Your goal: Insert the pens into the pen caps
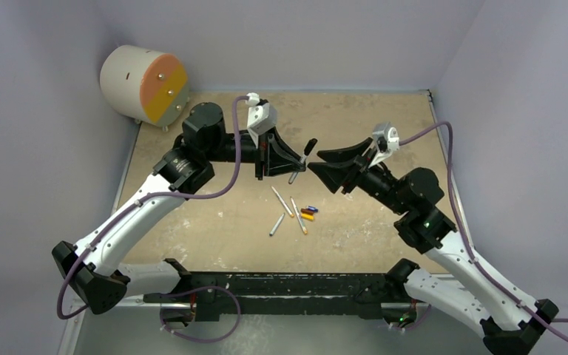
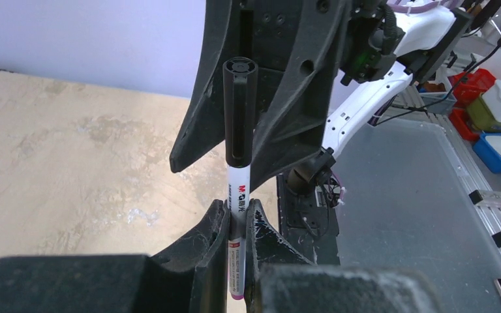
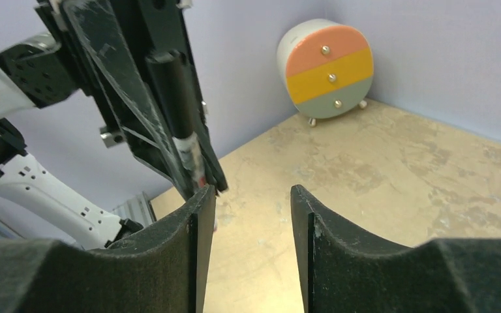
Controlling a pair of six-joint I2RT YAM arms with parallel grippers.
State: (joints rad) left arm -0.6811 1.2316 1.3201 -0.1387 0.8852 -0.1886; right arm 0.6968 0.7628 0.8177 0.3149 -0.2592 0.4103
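Note:
My left gripper (image 1: 300,160) (image 2: 238,206) is shut on a white pen (image 2: 238,195), held upright above the table. A black cap (image 2: 240,111) (image 1: 309,146) sits on the pen's upper end. My right gripper (image 1: 316,166) (image 3: 253,195) is open and empty, right next to the capped end; its dark fingers (image 2: 293,91) stand just behind the cap. In the right wrist view the capped pen (image 3: 181,111) shows at upper left. Three pens (image 1: 282,200) (image 1: 276,225) (image 1: 298,216) lie on the table beside the blue (image 1: 313,208), red-brown (image 1: 308,212) and yellow-orange (image 1: 307,217) caps.
A round drawer unit (image 1: 144,83) (image 3: 329,68) with orange, yellow and grey fronts stands in the far left corner. Lilac walls close the table on the left, back and right. The arm bases and a black bar (image 1: 281,285) run along the near edge.

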